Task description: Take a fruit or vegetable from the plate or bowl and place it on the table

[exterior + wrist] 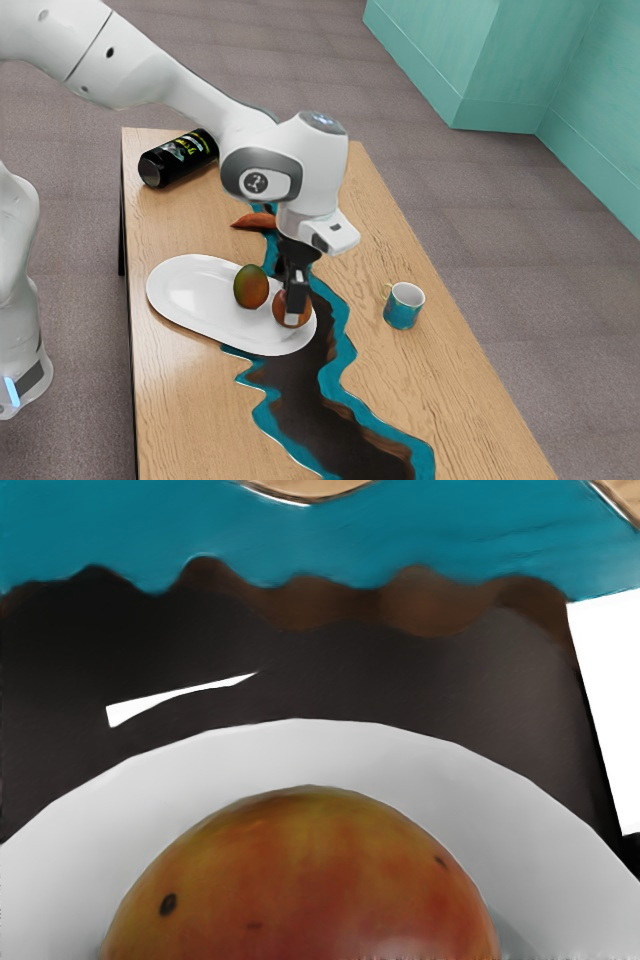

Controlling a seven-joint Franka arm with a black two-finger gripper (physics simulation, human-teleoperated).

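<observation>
The white oval plate [190,290] rests on the wooden table [180,400]. In the exterior view, a green and red mango [251,287] lies on it near the middle. Beside the mango, toward the plate's right end, sits a reddish-brown round fruit [279,306]. My black gripper [294,305] points down at this fruit and covers part of it; whether it is open or shut is hidden. The wrist view has the red-yellow fruit [300,880] large at its lower edge, with the plate's rim [300,742] curving around it.
A dark bottle or can [180,158] lies on its side at the table's far end. A blue-green mug [404,306] stands beyond the plate, toward the exterior view's right. An orange-brown item [254,221] lies behind the plate.
</observation>
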